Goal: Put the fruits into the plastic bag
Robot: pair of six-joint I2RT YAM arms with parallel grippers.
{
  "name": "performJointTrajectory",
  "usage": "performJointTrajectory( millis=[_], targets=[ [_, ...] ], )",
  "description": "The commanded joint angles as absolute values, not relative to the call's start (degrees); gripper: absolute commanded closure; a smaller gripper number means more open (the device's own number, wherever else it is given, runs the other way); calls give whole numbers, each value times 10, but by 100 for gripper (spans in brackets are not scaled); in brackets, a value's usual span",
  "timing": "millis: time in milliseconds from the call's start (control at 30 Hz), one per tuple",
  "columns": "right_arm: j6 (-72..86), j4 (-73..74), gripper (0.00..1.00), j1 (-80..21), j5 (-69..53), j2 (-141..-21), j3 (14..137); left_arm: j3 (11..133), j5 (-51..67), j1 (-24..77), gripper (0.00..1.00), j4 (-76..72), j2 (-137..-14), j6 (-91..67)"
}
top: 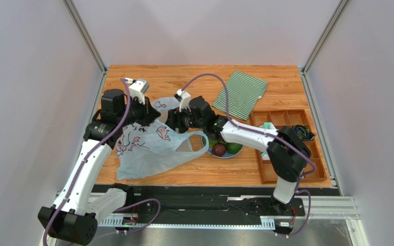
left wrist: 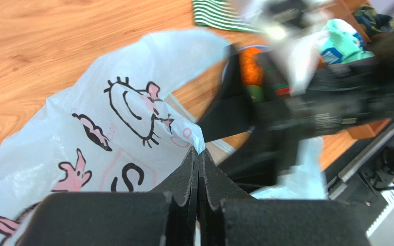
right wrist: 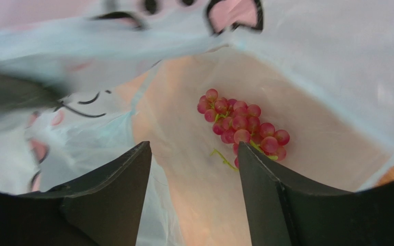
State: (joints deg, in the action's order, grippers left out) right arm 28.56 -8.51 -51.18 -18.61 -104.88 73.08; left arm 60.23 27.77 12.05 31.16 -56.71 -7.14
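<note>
My left gripper [left wrist: 199, 154] pinches bag [left wrist: 106, 128] rim, right gripper [right wrist: 194, 148] spread above grapes [right wrist: 242, 128] lying inside; next: grab grapes, carry them out to plate [top: 223, 157] at bag's 3 o'clock.

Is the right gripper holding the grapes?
No, the right gripper is open and the grapes lie loose in the bag beyond it.

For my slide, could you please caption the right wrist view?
Open right end effector facing red grapes lying inside the plastic bag.
</note>
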Motion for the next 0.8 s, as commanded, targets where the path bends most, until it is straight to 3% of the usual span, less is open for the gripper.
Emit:
performJointTrajectory(
  millis=[0,400,500,700,767],
  targets=[
    [240,-84,32,-502,-182,-939,699,623,229,117,100,324,-563,-62],
    [178,71,22,-476,-38,-760,647,621,221,116,100,323,-560,-58],
    [178,108,14,-463,27,-705,620,621,222,116,100,323,-560,-56],
    [183,277,8,-455,183,-682,602,621,223,116,100,322,-558,-57],
    [198,291,7,-435,181,-679,585,620,223,116,100,322,-558,-57]
  ],
)
